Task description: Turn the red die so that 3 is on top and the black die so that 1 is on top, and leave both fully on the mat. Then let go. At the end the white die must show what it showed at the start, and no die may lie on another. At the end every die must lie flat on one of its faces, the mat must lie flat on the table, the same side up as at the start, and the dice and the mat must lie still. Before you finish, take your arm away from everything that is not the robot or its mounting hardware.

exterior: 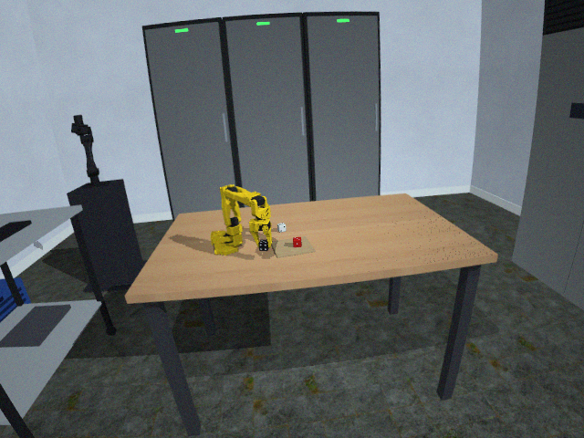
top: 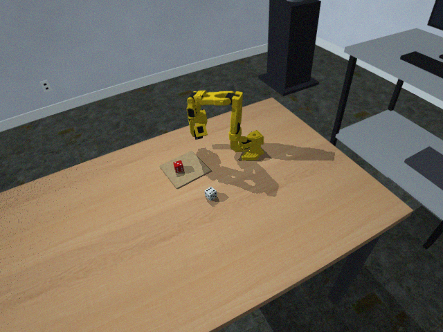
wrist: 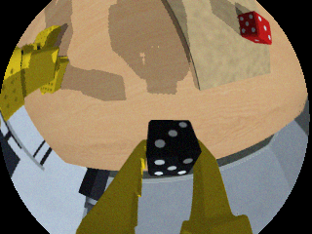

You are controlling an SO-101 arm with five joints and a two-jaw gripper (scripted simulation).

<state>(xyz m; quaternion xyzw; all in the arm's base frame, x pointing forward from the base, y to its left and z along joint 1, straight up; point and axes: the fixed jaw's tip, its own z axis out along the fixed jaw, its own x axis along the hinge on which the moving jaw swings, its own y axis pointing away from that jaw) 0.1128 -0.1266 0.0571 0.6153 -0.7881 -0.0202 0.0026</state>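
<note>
- Arm base (exterior: 220, 246): yellow, standing on the table (exterior: 386, 235) toward its left end in the exterior view. The arm rises from it, arches over and points down on the mat's side.
- Gripper (exterior: 263, 241): clamped on the black die (exterior: 263, 245), fingers pointing down. In the wrist view the yellow fingers flank the die on both sides.
- Black die: held between the fingers, raised off the table and short of the mat's near edge. In the wrist view (wrist: 172, 148) two of its faces show white pips; I cannot tell from the pictures which number faces up. From the top view the arm hides it.
- Mat (top: 191, 171): a tan square lying flat on the table, just beside the gripper, one corner toward the arm base. The arm's shadow falls across that corner.
- Red die (top: 178, 166): sits flat on the mat, well inside its edges and apart from the other dice. Its pips are too small to read its top number.
- White die (top: 210, 193): rests on bare table, off the mat, near the mat's corner and clear of the arm. Dark pips show on its faces; the count on top is not readable.
</note>
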